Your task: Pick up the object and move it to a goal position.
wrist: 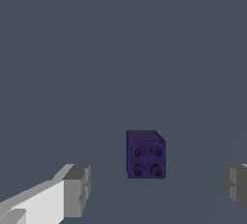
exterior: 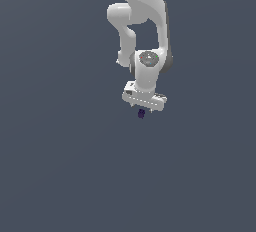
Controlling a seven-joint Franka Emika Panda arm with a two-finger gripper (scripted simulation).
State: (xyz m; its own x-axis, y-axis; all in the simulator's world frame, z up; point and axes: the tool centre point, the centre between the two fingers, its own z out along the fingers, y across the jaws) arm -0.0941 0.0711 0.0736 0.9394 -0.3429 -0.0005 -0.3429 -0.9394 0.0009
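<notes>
The object (wrist: 146,155) is a small dark purple block with four round dimples on its near face. In the wrist view it lies between my two grey fingertips (wrist: 77,190), with a clear gap on each side. My gripper (wrist: 157,189) is open and touches nothing. In the exterior view the object (exterior: 141,113) shows as a tiny dark speck just under the white hand, and the gripper (exterior: 142,110) sits right above it. My fingers show there as two small pale nubs.
The white arm (exterior: 142,36) comes down from the top of the exterior view. All around is a plain dark grey surface (exterior: 60,166) with no other objects, edges or goal marker in view.
</notes>
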